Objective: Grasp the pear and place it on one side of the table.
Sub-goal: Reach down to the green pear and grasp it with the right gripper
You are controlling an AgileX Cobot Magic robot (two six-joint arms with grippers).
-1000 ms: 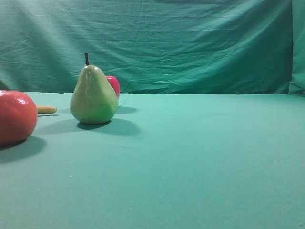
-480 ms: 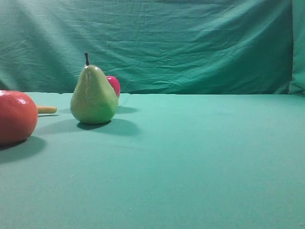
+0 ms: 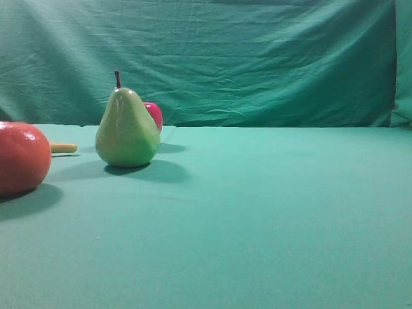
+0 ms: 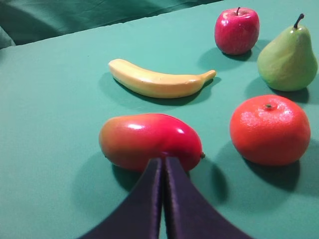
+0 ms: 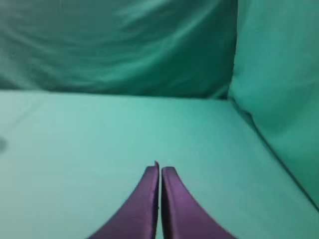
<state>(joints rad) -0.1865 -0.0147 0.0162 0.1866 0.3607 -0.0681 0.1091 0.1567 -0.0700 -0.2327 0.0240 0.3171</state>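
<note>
1. Surface: the table (image 3: 270,219) is covered in plain teal-green cloth. A wrinkled green backdrop (image 3: 257,58) of matching colour hangs behind its far edge.
2. Room: in the right wrist view the backdrop folds into a vertical corner at the right side of the table.
3. Containers: the fruit lies directly on the cloth.
4. Task object: the pear (image 3: 127,129) stands upright, stem up, near the far edge of the table towards its left side. Nothing is touching it.
5. An apple (image 3: 154,114) sits just behind the pear, partly hidden by it in the exterior high view. In the left wrist view the two stand apart.
6. A large orange-red round fruit (image 3: 22,158) rests at the left edge of the exterior high view, nearer the camera than the pear.
7. A banana (image 4: 159,82) lies flat between the apple and a red-yellow mango (image 4: 149,141).
8. Left gripper (image 4: 163,167): fingers pressed together, holding nothing, tips directly in front of the mango.
9. Right gripper (image 5: 159,172): fingers together, holding nothing, above bare cloth.
</note>
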